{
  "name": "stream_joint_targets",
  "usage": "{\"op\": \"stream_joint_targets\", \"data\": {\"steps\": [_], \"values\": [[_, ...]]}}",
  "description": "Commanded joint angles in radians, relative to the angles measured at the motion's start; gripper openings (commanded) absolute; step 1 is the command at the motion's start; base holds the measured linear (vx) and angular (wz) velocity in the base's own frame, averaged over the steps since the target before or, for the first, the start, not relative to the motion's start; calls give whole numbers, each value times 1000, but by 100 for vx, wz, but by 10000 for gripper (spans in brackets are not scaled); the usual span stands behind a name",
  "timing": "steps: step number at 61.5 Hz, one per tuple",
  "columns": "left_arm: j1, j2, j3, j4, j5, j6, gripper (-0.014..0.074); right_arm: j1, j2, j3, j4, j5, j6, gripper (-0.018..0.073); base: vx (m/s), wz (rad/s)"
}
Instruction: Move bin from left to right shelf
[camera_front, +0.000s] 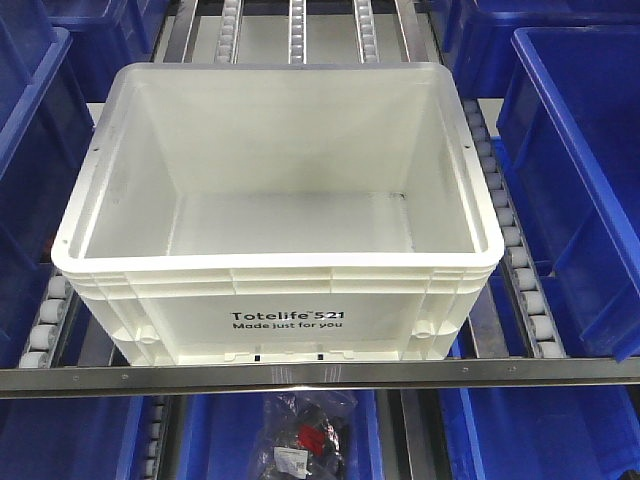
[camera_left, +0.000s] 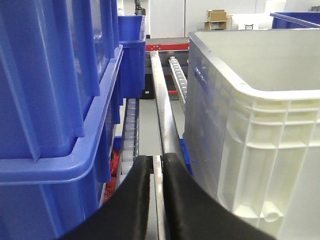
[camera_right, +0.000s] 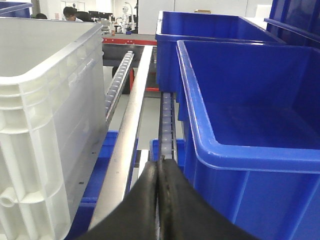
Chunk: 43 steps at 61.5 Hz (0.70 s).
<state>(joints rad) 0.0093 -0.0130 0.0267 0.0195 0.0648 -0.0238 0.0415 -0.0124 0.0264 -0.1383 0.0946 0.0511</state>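
Evidently early: bin (camera_front: 290, 320) on roller shelf (camera_front: 517, 262), you grip nothing yet. Left gripper (camera_left: 157, 161) fingers narrowly apart; right gripper (camera_right: 159, 166) fingers pressed together.

Left gripper (camera_left: 157, 161) low between the white bin (camera_left: 260, 130) and stacked blue bins (camera_left: 55, 100)
Its black fingers (camera_left: 132, 200) stand close together with a slim gap, holding nothing. A metal rail (camera_left: 161, 100) runs ahead of them, just beside the bin's ribbed wall. A roller track (camera_left: 131, 135) lies along the blue bins.

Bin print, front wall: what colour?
Black lettering on the white bin; shows best in the exterior front-facing view.
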Motion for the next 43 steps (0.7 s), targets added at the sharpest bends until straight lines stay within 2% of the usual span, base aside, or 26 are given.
{"op": "stream_joint_targets", "data": {"steps": [1, 33, 43], "values": [[1, -10, -22, 0, -71, -8, 57, 1, -12, 12, -8, -75, -7, -9, 0, 0], [1, -10, -22, 0, -71, -8, 57, 1, -12, 12, -12, -76, -12, -9, 0, 0], [1, -10, -22, 0, -76, -8, 57, 1, -12, 11, -43, -157, -23, -9, 0, 0]]}}
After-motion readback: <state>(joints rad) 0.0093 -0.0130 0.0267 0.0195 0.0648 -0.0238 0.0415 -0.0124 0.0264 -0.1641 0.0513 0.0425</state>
